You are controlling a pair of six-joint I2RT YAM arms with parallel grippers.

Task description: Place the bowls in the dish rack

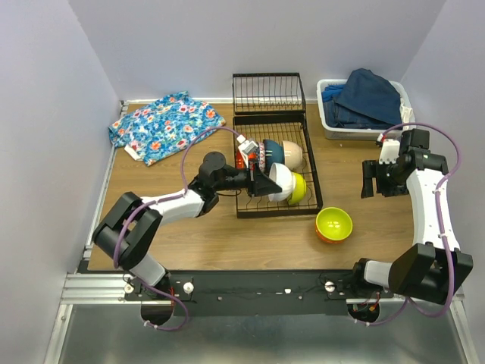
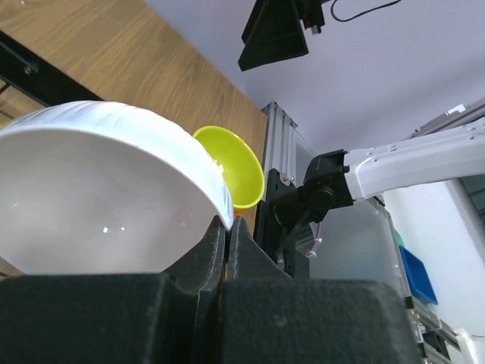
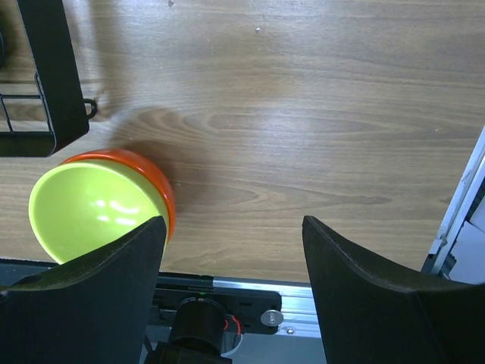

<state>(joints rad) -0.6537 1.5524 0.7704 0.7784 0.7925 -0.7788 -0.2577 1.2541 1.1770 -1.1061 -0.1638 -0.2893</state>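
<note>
Surface [image 1: 227, 235]: wood-grain.
Orange bowl [image 1: 333, 224] [image 3: 98, 205]: lime inside, upright on the surface, just right of the rack's near right corner.
Left claw [image 1: 269, 184] [image 2: 227, 224]: pinched tight on the rim of the white bowl [image 1: 282, 182] [image 2: 98, 197], held on edge over the rack's near end.
Right claw [image 1: 371, 180] [image 3: 233, 221]: spread wide, empty, above the surface right of the rack.
Dish rack [image 1: 261, 214]: black wire, centre.
Yellow-green bowl [image 1: 299, 189] [image 2: 231, 167]: on edge, just right of the white one.
Dark blue bowl [image 1: 273, 154] and beige bowl [image 1: 293, 155]: on edge, farther in the rack.
End panel [image 1: 268, 93]: upright at the rack's far end.
Flowered cloth [image 1: 167, 125]: far left.
White bin [image 1: 327, 125]: far right, holding blue clothes [image 1: 367, 95].
</note>
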